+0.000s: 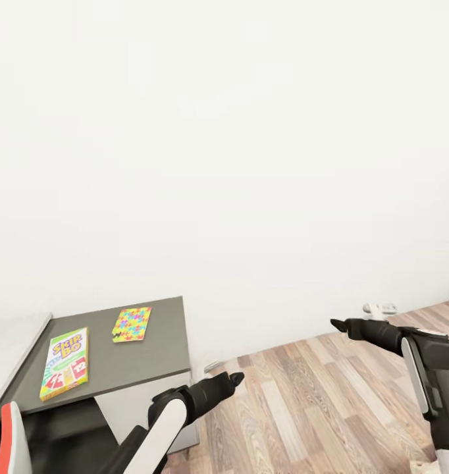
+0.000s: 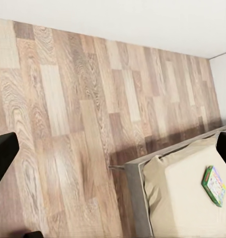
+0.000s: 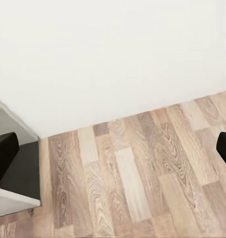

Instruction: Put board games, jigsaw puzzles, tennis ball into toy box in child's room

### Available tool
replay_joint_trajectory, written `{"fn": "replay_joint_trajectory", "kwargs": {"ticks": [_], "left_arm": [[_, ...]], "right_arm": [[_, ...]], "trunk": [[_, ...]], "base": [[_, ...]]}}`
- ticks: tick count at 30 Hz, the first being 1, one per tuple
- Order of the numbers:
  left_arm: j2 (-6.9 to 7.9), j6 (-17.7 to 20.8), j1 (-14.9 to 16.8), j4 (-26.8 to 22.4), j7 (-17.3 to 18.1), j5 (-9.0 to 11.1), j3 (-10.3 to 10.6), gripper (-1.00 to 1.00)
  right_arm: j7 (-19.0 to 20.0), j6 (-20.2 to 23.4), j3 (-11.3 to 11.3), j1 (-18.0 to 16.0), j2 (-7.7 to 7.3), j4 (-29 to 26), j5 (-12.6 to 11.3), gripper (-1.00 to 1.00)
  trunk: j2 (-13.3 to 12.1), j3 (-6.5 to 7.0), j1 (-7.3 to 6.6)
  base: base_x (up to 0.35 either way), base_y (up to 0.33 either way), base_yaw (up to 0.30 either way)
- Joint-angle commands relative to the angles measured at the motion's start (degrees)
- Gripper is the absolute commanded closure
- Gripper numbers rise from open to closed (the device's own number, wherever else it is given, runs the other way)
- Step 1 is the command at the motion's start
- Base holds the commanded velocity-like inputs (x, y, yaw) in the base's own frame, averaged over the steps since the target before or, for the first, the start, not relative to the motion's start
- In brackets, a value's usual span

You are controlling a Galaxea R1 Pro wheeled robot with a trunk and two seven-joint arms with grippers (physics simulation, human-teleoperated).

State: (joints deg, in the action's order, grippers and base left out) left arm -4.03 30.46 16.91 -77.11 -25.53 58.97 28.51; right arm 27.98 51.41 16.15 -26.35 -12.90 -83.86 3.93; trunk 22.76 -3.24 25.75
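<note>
White wall takes up most of your head view, with wood-plank floor [image 1: 316, 408] across the lower right and the dark grey end of the table [image 1: 145, 359] in the lower left corner.

On that table lie two of your toys: the SKIP-BO board game [image 1: 65, 363] nearer the left edge of the frame, its long axis running up and down the picture with a slight tilt, and the jigsaw puzzle [image 1: 132, 324] up and to the right of it, apart from it.

Your left claw [image 1: 234, 380] hangs over the floor, just off the table's right-hand end, so both boxes lie to the left of it and a little higher in the frame. Your right claw [image 1: 340, 324] sits well over on the right, far from the table, which makes the left arm the nearer one by my reckoning.

Both wrist views show a dark finger at each side edge with bare floor between, so both claws stand spread and hold nothing.

Your left wrist view also catches the bed [image 2: 185, 198] in its lower right corner, with the green-edged board game [image 2: 214, 184] lying flat on the beige sheet.
</note>
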Motion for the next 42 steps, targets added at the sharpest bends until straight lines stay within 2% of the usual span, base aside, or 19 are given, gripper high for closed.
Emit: {"fn": "replay_joint_trajectory", "kwargs": {"ticks": [1,8,11,12,14,18,21,26,31,37,42], "left_arm": [[-0.07,0.04,0.05,-0.08,-0.57,0.55,0.09,-1.0],[-0.06,0.04,0.05,-0.06,-0.57,0.5,0.12,-1.0],[-0.06,0.08,0.05,-0.06,-0.57,0.77,0.07,-1.0],[-0.2,0.12,0.1,-0.01,-0.6,0.78,0.06,-1.0],[-0.3,0.15,0.15,0.15,-0.62,0.75,0.09,-1.0],[-0.39,0.14,0.2,0.49,-0.59,0.62,0.28,-1.0],[-0.42,0.18,0.21,0.59,-0.54,0.62,0.46,-1.0],[-0.53,0.32,0.22,0.63,-0.48,0.87,0.58,-1.0],[-0.55,0.44,0.23,0.64,-0.23,1.13,0.64,-1.0],[-0.37,0.31,0.23,0.7,1.93,0.99,0.6,-1.0],[-0.06,0.18,0.23,0.74,3.48,0.56,0.64,-1.0]], "right_arm": [[-1.87,0.41,0.07,-2.41,-0.07,4.11,0.23,-1.0],[-5.45,0.57,0.32,-12.86,-1.14,22.36,-0.04,-1.0],[-6.28,0.44,0.39,-17.27,-2.63,30.34,-0.13,-1.0],[-6.84,0.13,0.43,-20.11,-4.27,36.4,-0.3,-1.0],[-7.05,-0.11,0.44,-21.19,-5.01,38.86,-0.37,-1.0],[-7.27,-1.02,0.46,-22.22,-5.85,41.33,-0.45,-1.0],[-7.34,-2.21,0.42,-22.26,-6.21,41.19,-0.29,-1.0],[-7.01,-7.0,-0.06,-21.58,-8.77,40.08,0.14,-1.0],[-6.81,-8.64,-0.33,-20.23,-10.23,39.12,0.0,-1.0],[-6.75,-9.11,-0.42,-19.8,-9.91,39.99,0.14,-1.0],[-6.59,-9.39,-0.38,-19.73,-9.61,44.92,-0.16,-1.0]], "trunk": [[0.15,-0.14,0.03],[0.15,-0.14,0.03],[0.15,-0.14,0.03],[0.15,-0.14,0.03],[0.15,-0.14,0.03],[0.15,-0.13,0.03],[0.15,-0.08,0.03],[0.15,0.03,0.03],[0.15,0.15,0.03],[0.15,0.27,0.03],[0.15,0.3,0.03]], "base": [[0.0,0.0,-0.288],[0.0,0.0,-0.29],[0.0,0.0,-0.291],[0.0,0.0,-0.292],[0.0,0.0,-0.292],[0.0,0.0,-0.293],[0.0,0.0,-0.294],[0.0,0.0,-0.295],[0.0,0.0,-0.295],[0.0,0.0,-0.295],[0.0,0.0,-0.295]]}}
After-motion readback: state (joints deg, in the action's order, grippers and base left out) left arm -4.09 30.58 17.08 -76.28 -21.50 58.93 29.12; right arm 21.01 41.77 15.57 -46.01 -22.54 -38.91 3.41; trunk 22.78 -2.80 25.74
